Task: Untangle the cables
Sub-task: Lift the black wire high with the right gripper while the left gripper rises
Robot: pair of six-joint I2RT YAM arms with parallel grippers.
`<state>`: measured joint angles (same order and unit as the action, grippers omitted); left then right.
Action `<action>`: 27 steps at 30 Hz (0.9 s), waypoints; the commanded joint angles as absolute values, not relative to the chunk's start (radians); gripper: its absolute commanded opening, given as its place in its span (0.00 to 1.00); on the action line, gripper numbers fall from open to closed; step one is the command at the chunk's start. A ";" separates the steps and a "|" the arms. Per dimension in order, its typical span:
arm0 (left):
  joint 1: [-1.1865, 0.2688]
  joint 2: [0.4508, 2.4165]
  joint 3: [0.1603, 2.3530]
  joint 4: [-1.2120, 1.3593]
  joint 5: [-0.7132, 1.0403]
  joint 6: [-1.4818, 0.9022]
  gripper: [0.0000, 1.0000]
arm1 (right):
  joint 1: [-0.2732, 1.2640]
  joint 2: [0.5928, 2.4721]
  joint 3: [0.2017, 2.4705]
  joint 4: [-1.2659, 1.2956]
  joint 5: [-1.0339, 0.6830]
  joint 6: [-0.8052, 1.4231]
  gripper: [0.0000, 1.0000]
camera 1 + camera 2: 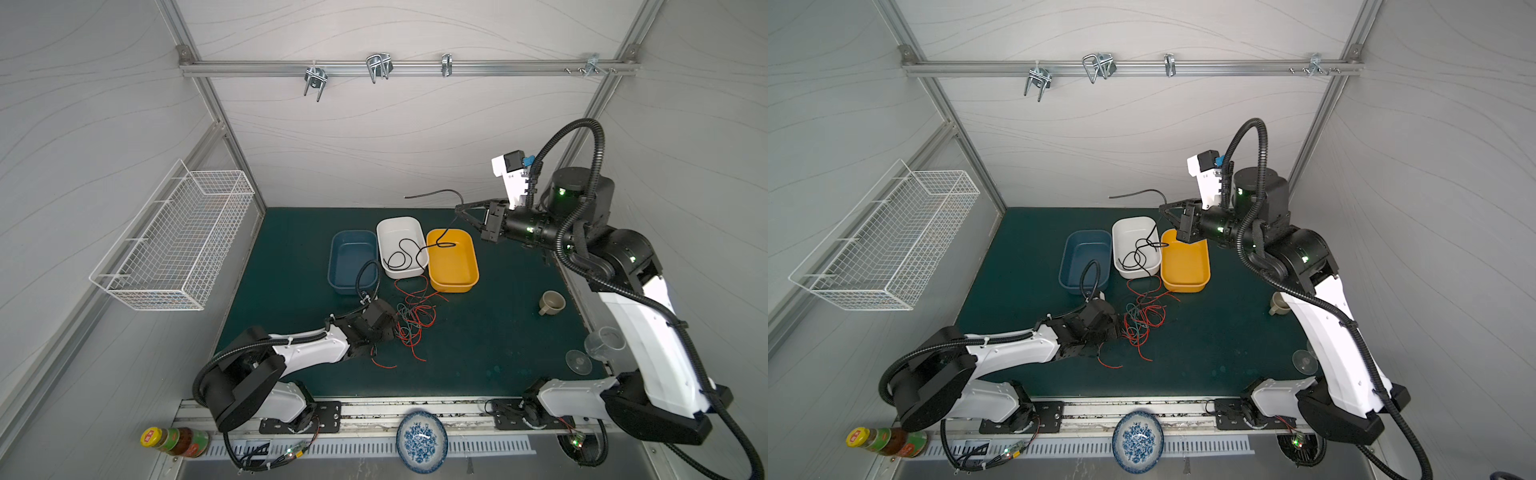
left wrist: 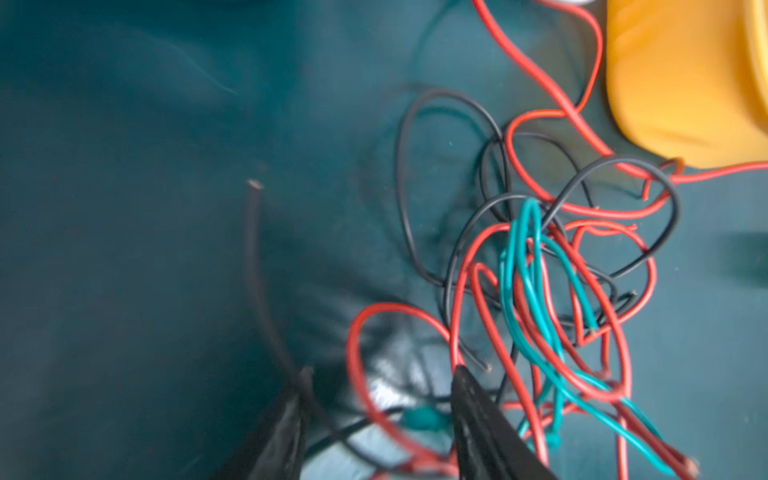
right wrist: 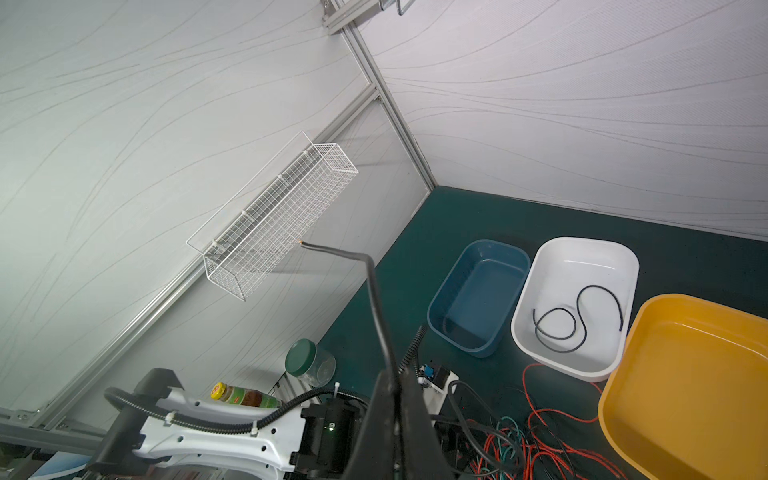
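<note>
Left gripper (image 2: 382, 370): jaws parted, strands lying loose between them, seen only in its wrist view; cables (image 1: 415, 316): one red, black and teal tangle mid-surface (image 1: 478, 332); three tubs toward the back edge: blue tub (image 1: 351, 257), white tub (image 1: 399, 222), yellow tub (image 1: 453, 266); right gripper (image 1: 459, 208): jaws clenched on one black cable (image 3: 379, 316), one end sticking out in the air to the left.

No writing is clear enough to read. The bottle (image 1: 174, 441) lying at the front edge has a yellow cap (image 1: 150, 436) with a red patch of pale characters, too small to make out, and its red and green label (image 3: 243, 398) shows only blurred print. The white mount (image 1: 513, 183) on the right arm carries tiny dark marks, also illegible
</note>
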<state>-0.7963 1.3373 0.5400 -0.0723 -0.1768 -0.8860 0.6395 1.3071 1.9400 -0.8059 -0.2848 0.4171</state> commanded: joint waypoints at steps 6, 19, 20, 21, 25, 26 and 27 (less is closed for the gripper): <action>-0.755 1.144 0.742 -0.322 -0.170 -0.716 0.73 | 0.590 1.358 2.008 -0.840 -0.320 0.402 0.00; -0.679 0.991 1.079 -0.670 -0.263 -0.424 0.95 | 0.517 1.445 2.028 -0.765 -0.389 0.439 0.00; -0.671 0.978 1.086 -0.679 -0.317 -0.396 0.98 | 0.507 1.460 2.031 -0.750 -0.397 0.450 0.00; -0.664 0.961 1.079 -0.675 -0.363 -0.367 0.99 | 0.497 1.477 2.041 -0.740 -0.403 0.459 0.00; -0.655 0.881 0.969 -0.565 -0.523 -0.270 0.99 | 0.472 1.560 2.133 -0.747 -0.415 0.467 0.00; -0.655 0.855 0.919 -0.507 -0.547 -0.245 0.99 | 0.468 1.584 2.157 -0.747 -0.419 0.466 0.00; -0.655 0.825 0.865 -0.458 -0.568 -0.235 0.99 | 0.461 1.606 2.175 -0.743 -0.421 0.468 0.00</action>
<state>-0.6586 0.8692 0.9596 -0.5541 -0.4244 -0.3435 0.4759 1.5742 2.1117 -0.7795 -0.3904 0.4553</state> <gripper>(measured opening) 0.993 0.050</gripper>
